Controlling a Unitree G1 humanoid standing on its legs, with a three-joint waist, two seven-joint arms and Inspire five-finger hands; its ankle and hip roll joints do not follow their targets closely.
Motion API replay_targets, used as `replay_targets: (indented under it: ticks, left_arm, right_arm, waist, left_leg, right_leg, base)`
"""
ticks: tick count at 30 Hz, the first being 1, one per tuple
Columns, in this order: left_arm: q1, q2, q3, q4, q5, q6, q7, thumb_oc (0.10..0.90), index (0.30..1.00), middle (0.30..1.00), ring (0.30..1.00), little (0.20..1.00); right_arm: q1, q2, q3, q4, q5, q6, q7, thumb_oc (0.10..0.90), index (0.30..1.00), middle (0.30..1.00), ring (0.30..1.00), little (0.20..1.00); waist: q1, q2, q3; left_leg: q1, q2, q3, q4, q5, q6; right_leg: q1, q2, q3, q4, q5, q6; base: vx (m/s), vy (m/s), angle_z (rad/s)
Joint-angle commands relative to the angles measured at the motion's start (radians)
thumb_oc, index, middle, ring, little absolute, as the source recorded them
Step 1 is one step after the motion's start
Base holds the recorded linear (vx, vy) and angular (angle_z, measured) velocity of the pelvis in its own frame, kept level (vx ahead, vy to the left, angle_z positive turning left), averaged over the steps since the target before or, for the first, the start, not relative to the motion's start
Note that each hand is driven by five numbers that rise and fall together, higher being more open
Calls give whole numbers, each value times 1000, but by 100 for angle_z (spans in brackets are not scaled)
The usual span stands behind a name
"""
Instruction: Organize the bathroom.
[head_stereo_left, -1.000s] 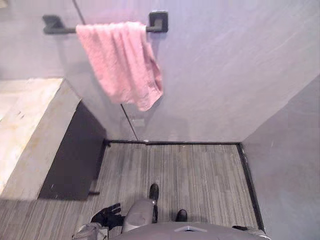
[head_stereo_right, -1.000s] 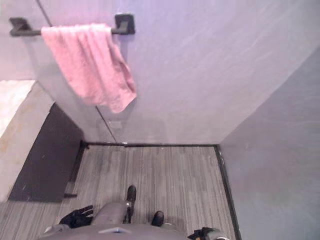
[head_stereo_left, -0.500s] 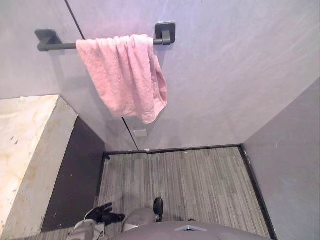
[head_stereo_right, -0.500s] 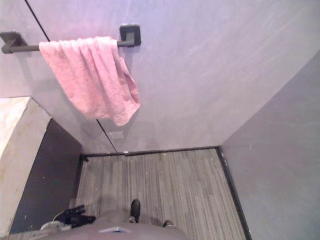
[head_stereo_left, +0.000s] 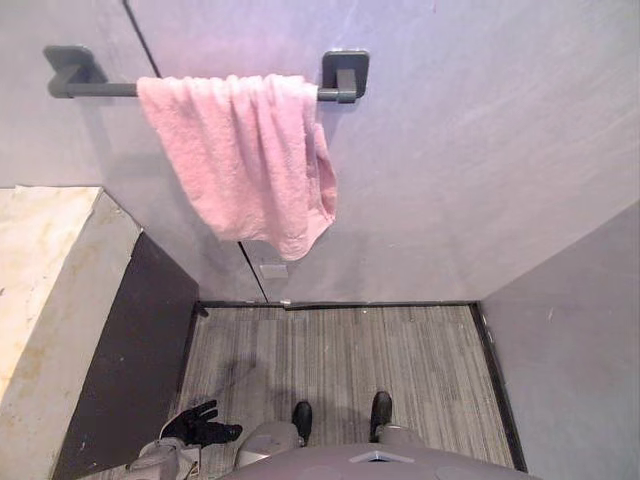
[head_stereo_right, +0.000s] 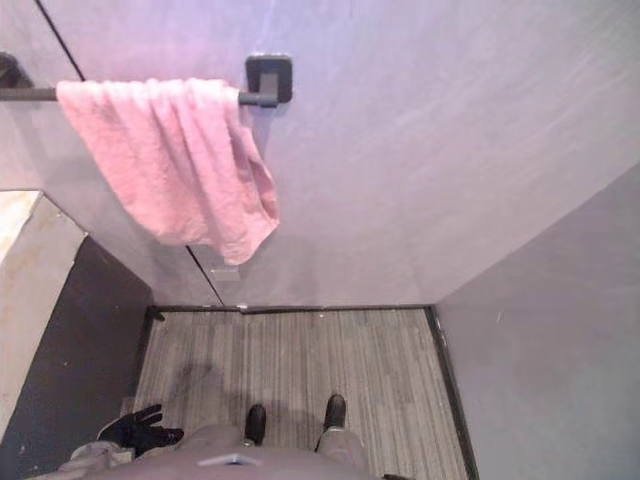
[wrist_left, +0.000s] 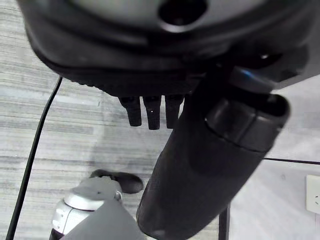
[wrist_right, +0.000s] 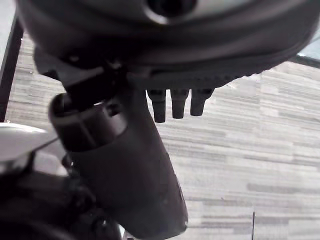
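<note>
Left edge of frame: pale stone table (head_stereo_left: 40, 270) with a dark side panel (head_stereo_left: 130, 360) below it. Lower left: left robot hand (head_stereo_left: 195, 425) low above the striped floor (head_stereo_left: 380, 350), fingers loosely spread, holding nothing. Upper left to centre: pink towel (head_stereo_left: 250, 150) draped unevenly over a dark wall-mounted towel bar (head_stereo_left: 90, 88), bunched toward the bar's right bracket (head_stereo_left: 345, 72), one corner hanging lowest. Right robot hand (wrist_right: 130, 165) in its wrist view: fingers straight, empty, over the floor. Right: bare grey walls (head_stereo_left: 500, 150) meeting in a corner.
</note>
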Motion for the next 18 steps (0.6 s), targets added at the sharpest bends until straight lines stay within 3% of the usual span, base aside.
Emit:
replay_targets:
  ticks: [1,3,5,6,7,10,12,14,18]
  left_arm:
    - [-8,19,17,-56,24,-17,-21,800,900,900,900,900]
    - [4,16,36,-87,10,-28,-12,800,900,900,900,900]
    - [28,36,79,-181,-25,-38,28,800,900,900,900,900]
    - [45,74,121,-277,-34,-34,36,800,900,900,900,900]
    - [46,78,125,-288,-37,-25,37,800,900,900,900,900]
    - [91,196,208,-628,16,-32,71,800,900,900,900,900]
    - [91,227,229,-699,20,-44,62,800,900,900,900,900]
    - [68,286,254,-804,56,-68,23,800,900,900,900,900]
    - [9,350,252,-914,104,-67,-20,800,900,900,900,900]
  right_arm:
    - [-11,-88,-39,-15,57,-17,7,800,900,900,900,900]
    - [-12,-101,-50,-57,74,-75,41,800,900,900,900,900]
    - [-2,-122,-42,-247,137,-63,134,800,900,900,900,900]
    - [19,-135,-26,-444,200,-30,169,800,900,900,900,900]
    - [22,-136,-25,-464,207,-25,170,800,900,900,900,900]
    - [75,-199,-23,-909,281,-96,185,800,900,900,900,900]
    - [72,-217,-36,-984,274,-125,208,800,900,900,900,900]
    - [42,-255,-71,-1153,245,-116,264,800,900,900,900,900]
    - [-31,-298,-93,-1299,218,-72,288,800,900,900,900,900]
  waist:
    - [20,30,17]
    - [22,36,11]
    - [18,39,-2]
    - [15,34,-9]
    - [14,33,-12]
    - [2,17,-36]
    - [2,14,-39]
    - [4,11,-46]
    - [12,12,-52]
  left_leg:
    - [-58,170,10,73,-6,-65]
    - [-43,174,8,51,-2,-72]
    - [-18,176,7,20,1,-76]
    - [0,179,11,6,-1,-76]
    - [-1,178,10,4,0,-75]
    - [33,187,27,-26,-1,-73]
    - [44,190,31,-31,-3,-73]
    - [59,194,39,-34,-5,-76]
    - [82,199,35,-48,-3,-81]
  right_leg:
    - [5,-9,-17,66,-90,45]
    - [14,-11,-26,62,-94,42]
    - [28,-14,-29,57,-103,42]
    - [36,-16,-30,58,-109,42]
    - [35,-17,-31,58,-108,43]
    - [63,-12,-33,41,-118,42]
    - [76,-8,-34,33,-121,41]
    - [100,-2,-36,19,-123,43]
    - [128,5,-38,4,-126,46]
  base:
    - [67,37,18]
    - [104,63,25]
    - [144,66,13]
    - [97,24,17]
    - [106,2,17]
    - [123,-47,4]
    - [88,-46,11]
    - [105,-53,15]
    - [76,-25,5]
